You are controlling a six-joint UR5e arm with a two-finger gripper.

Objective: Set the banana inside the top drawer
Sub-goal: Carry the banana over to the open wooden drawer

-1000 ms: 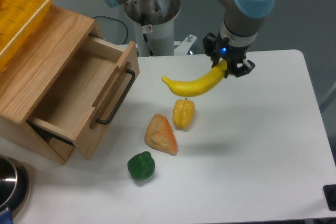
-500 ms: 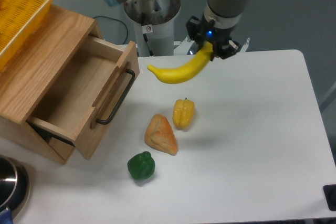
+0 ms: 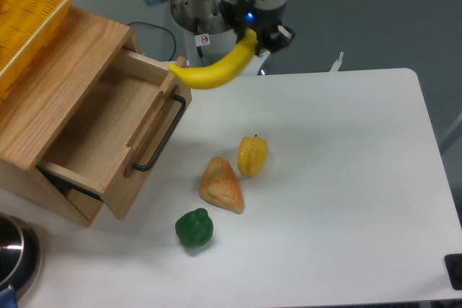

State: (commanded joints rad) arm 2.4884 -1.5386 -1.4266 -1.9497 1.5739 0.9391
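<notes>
The long yellow banana [image 3: 211, 71] hangs in the air, held at its right end by my gripper [image 3: 254, 34], which is shut on it. The banana's free tip reaches over the front right corner of the top drawer [image 3: 101, 129]. That drawer is a light oak box pulled open from the wooden cabinet [image 3: 50, 77], with a black bar handle [image 3: 160, 135] on its front. Its inside shows bare wood.
On the white table [image 3: 346, 178] lie a small yellow bell pepper [image 3: 252, 156], an orange bread-like wedge [image 3: 221, 185] and a green pepper [image 3: 193, 228]. A yellow mesh basket [image 3: 29, 12] rests on the cabinet top. A metal pot [image 3: 14, 257] sits at the lower left.
My gripper has carried the banana up and to the left, from above the yellow pepper to the edge of the open drawer. Nothing on the table has moved.
</notes>
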